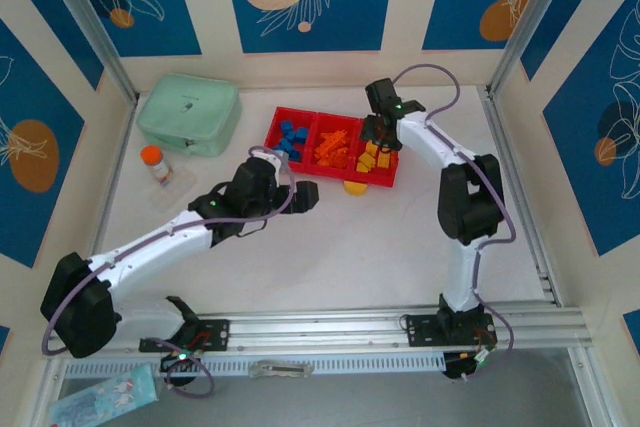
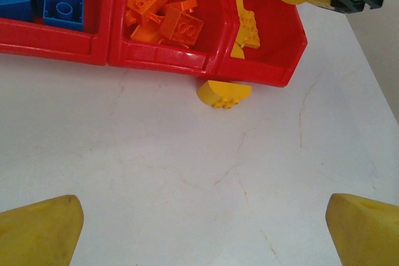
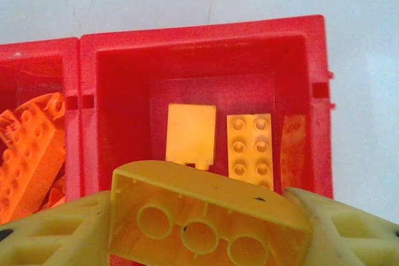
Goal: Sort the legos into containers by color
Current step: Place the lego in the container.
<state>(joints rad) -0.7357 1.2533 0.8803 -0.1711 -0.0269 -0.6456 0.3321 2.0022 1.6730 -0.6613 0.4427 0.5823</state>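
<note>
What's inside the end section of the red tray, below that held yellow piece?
On the compartment floor lie a smooth yellow block and a studded yellow brick. The yellow piece gripped in the right end effector covers the near part, so anything there is hidden.

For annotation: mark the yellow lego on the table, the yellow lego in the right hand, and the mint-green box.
yellow lego on the table (image 2: 223, 92): left wrist view, its curved body.
held yellow lego (image 3: 206, 207): right wrist view, its hollow underside.
mint-green box (image 1: 190, 112): top external view, lid centre.
</note>
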